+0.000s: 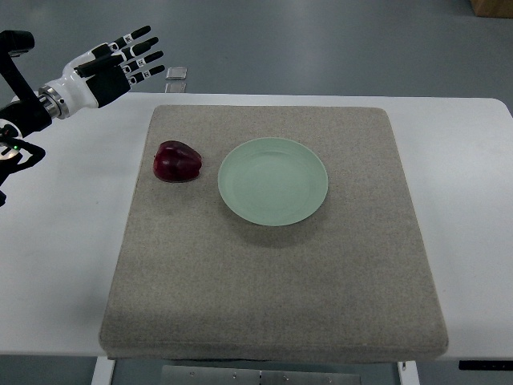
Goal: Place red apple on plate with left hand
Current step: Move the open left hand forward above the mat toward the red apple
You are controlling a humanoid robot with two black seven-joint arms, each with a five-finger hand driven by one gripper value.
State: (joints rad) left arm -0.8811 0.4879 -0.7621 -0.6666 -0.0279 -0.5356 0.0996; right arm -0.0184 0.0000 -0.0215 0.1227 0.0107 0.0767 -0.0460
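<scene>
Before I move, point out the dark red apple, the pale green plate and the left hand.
dark red apple (177, 161), top view, upper skin.
pale green plate (272, 181), top view, bare centre.
left hand (112, 62), top view, palm.

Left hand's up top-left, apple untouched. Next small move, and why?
Probably bring the left hand down and to the right until it is over the red apple. The hand is open and holds nothing, hovering near the table's far left edge, well clear of the apple, which lies on the grey mat just left of the empty green plate.
</scene>
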